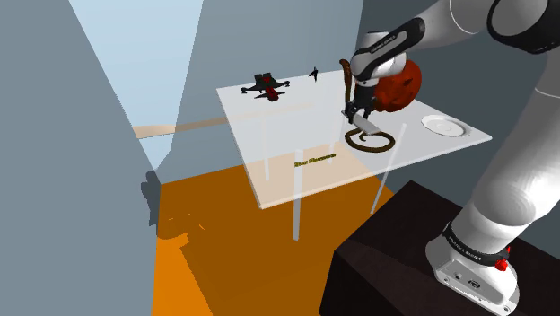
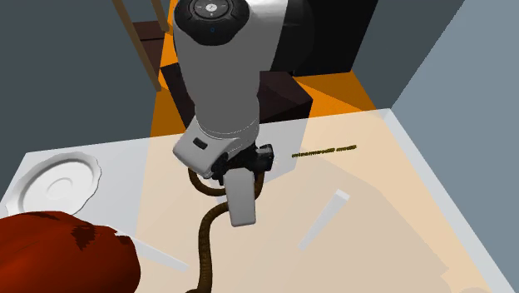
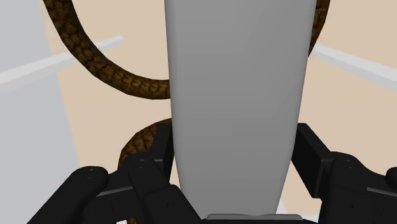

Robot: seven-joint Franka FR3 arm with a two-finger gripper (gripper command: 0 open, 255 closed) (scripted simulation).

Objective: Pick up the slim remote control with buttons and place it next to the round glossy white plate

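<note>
My gripper [image 1: 357,109] is shut on the slim remote control [image 1: 360,118], a plain grey slab that hangs a little above the table. In the second exterior view the remote [image 2: 240,198] sticks out below the gripper [image 2: 243,164]. In the wrist view the black fingers [image 3: 156,162] clasp the remote [image 3: 235,89] on both sides. The round white plate [image 1: 444,126] lies on the table towards the shoulder view's right, apart from the remote. The second exterior view has the plate [image 2: 56,181] at its left.
A brown scaly coiled thing [image 1: 370,139] lies right under the remote. A dark red rounded object [image 1: 399,87] stands behind the gripper, near the plate. A black drone-like object [image 1: 265,86] and a thin yellow-green strip [image 1: 315,160] also lie on the pale table [image 1: 269,126].
</note>
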